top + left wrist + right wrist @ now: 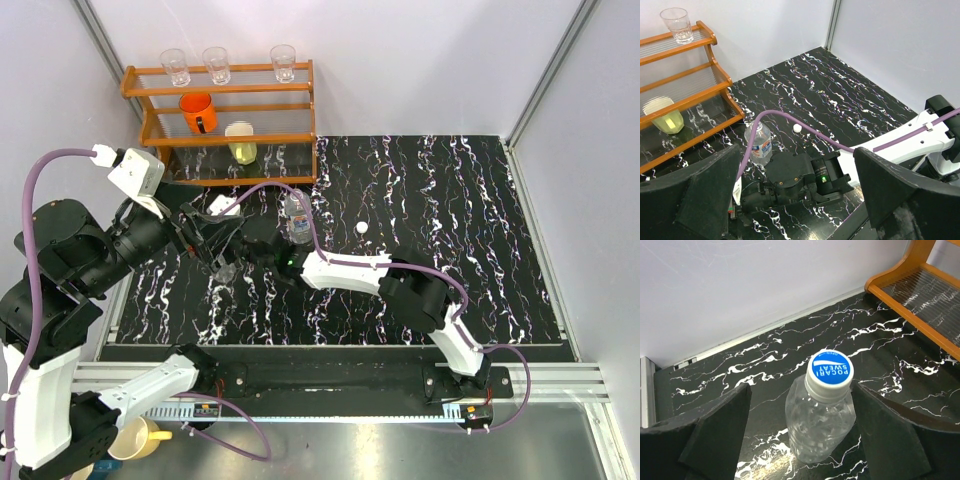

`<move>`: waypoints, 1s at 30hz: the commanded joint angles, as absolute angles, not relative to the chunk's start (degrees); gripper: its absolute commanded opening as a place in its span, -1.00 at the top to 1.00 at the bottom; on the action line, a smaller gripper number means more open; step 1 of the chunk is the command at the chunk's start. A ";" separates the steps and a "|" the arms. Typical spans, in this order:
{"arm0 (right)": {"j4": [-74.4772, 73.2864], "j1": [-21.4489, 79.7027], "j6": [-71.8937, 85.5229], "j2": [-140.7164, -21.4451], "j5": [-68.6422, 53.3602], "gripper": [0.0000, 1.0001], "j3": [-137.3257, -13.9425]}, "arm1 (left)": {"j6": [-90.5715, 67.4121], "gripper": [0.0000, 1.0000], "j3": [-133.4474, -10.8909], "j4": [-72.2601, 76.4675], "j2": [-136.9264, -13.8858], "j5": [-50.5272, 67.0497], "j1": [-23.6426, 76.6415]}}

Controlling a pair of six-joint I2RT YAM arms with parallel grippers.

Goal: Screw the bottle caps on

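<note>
Black marbled tabletop (450, 230); R arm (350, 270) low, outstretched, R gripper (801, 390) wide astride capped bottle (817, 432)

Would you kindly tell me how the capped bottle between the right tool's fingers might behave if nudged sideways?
The bottle looks empty, so it is probably light and would slide readily on the smooth tabletop. Standing tall on a small base, it may tip. Its thin crinkled wall likely dents if squeezed.

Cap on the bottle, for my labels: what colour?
The cap: blue top, white sides; clearest in right wrist view.
</note>
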State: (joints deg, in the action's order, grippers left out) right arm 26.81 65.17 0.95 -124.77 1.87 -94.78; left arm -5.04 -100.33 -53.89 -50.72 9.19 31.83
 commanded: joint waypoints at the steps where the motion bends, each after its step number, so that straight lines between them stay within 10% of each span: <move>1: 25.14 65.74 -1.76 -120.15 0.71 -0.82 -94.66 | -5.89 -0.98 -100.20 -50.63 -50.71 7.82 31.90; 30: 20.83 65.83 -3.60 -116.81 -2.46 -0.98 -95.45 | -5.80 -0.98 -97.30 -49.04 -49.66 7.65 31.90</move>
